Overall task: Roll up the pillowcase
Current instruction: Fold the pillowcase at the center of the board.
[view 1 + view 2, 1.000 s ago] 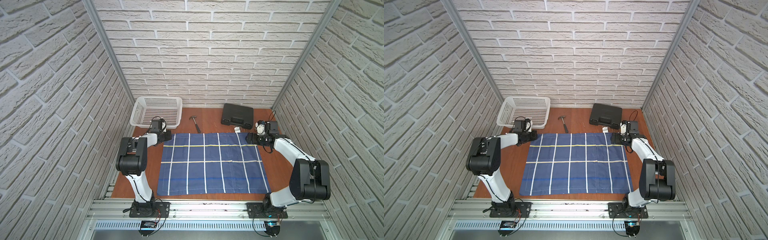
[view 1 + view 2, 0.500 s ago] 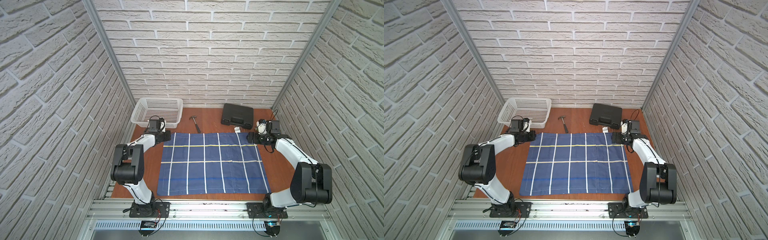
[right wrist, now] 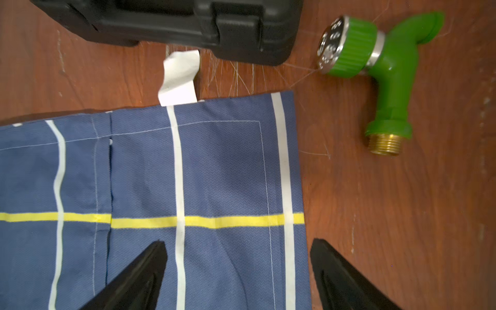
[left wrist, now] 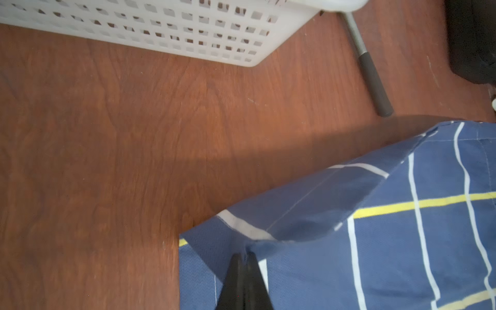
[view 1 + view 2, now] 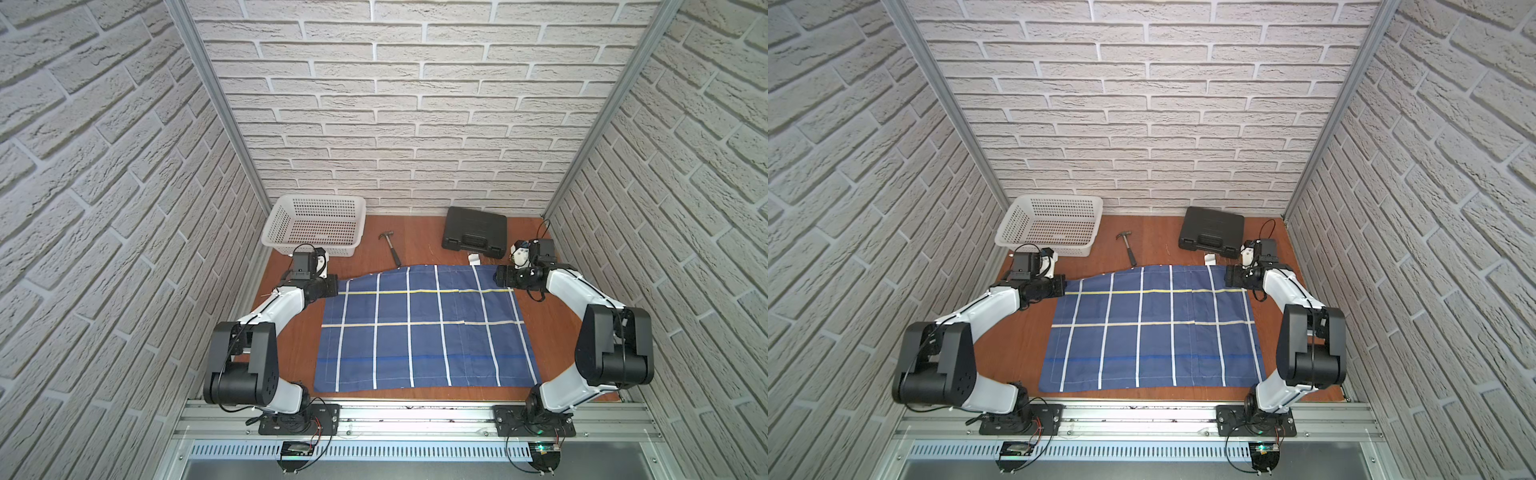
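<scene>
The navy-blue pillowcase (image 5: 424,332) (image 5: 1154,328) with white and yellow stripes lies spread on the wooden table. My left gripper (image 5: 334,286) (image 5: 1064,286) (image 4: 244,255) is shut on its far left corner, and the cloth (image 4: 402,241) is bunched and folded over there. My right gripper (image 5: 498,275) (image 5: 1227,275) (image 3: 237,243) is open low over the far right corner (image 3: 214,174). One finger is above the cloth, the other above bare table. The white care tag (image 3: 179,77) (image 5: 473,259) sticks out from the far edge.
A white basket (image 5: 316,224) (image 4: 188,32) stands at the back left, a hammer (image 5: 390,248) (image 4: 373,80) beside it and a black case (image 5: 476,228) (image 3: 174,18) at the back right. A green hose nozzle (image 3: 375,59) lies right of the far right corner.
My left gripper has drawn the far left corner towards the front and inward, so the far edge now slopes. The right gripper's jaws have narrowed slightly.
</scene>
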Robot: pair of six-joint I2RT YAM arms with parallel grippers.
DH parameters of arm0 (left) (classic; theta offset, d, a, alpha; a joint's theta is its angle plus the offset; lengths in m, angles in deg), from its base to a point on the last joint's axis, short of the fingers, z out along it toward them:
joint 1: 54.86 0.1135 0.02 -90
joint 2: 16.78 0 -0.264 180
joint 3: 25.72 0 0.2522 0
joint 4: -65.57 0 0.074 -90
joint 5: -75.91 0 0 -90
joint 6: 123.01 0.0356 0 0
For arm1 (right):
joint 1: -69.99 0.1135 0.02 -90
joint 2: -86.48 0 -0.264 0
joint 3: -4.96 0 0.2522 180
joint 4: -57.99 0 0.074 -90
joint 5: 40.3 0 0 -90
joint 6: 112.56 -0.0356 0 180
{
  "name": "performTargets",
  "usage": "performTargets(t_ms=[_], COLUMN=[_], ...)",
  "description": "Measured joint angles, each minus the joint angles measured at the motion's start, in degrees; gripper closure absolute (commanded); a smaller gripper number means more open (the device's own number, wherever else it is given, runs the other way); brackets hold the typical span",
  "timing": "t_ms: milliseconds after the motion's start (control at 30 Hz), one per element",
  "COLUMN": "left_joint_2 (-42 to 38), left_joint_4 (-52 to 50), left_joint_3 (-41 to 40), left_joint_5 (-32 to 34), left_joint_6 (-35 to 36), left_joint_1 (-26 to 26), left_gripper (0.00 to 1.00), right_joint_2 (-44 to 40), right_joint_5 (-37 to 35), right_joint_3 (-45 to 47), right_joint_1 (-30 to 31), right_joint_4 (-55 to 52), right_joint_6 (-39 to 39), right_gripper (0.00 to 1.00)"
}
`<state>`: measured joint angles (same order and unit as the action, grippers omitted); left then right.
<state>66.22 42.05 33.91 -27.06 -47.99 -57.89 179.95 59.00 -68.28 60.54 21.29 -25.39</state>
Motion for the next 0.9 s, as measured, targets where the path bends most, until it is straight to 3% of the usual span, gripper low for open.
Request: performTargets(t_ms=[267, 733, 900], left_joint_2=[-4.7, -5.1, -5.1], left_joint_4=[-2.9, -6.3, -7.0], left_joint_3=[-0.3, -0.3, -0.3], left_joint_5=[0.3, 0.1, 0.1], left_joint_6=[1.6, 3.5, 3.9], left_joint_1=[0.7, 2.1, 2.6], left_gripper=[1.00, 1.00, 1.00], right_joint_2=[8.7, 22.8, 24.6], right_joint_5=[-1.6, -2.1, -2.0], right_joint_3=[-5.2, -18.9, -21.1], right_joint_1=[0.1, 2.4, 3.0], right_joint_4=[0.3, 0.9, 0.8], right_joint_6=[-1.4, -2.6, -1.5], right_gripper=[0.19, 0.27, 0.37])
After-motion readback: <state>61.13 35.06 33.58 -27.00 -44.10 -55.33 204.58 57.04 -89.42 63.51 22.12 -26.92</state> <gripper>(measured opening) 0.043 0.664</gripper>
